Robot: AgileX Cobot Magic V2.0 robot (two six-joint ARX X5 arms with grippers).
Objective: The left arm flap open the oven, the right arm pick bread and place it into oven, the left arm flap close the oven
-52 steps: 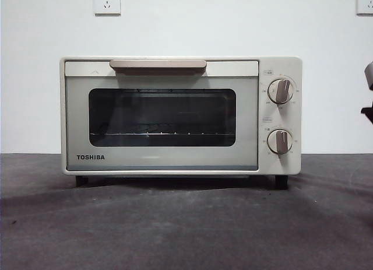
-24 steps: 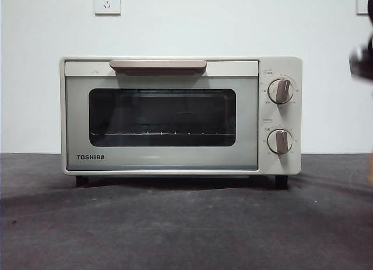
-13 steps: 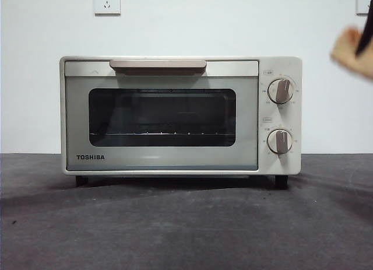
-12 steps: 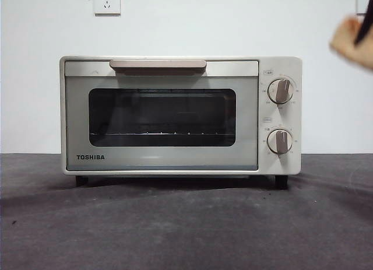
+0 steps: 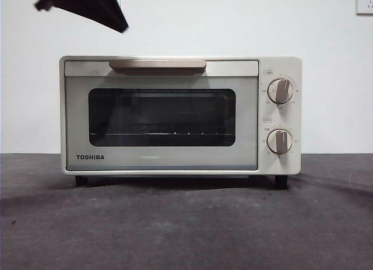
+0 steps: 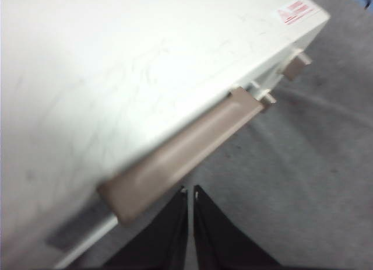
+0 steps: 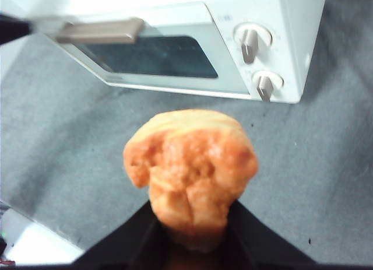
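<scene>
Gripping the bread, right hand half-hidden; left hand clenched above closed oven.

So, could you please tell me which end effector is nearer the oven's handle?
Left. The left end effector hangs just beside the handle; the right end effector holds the bread farther out before the oven.
</scene>
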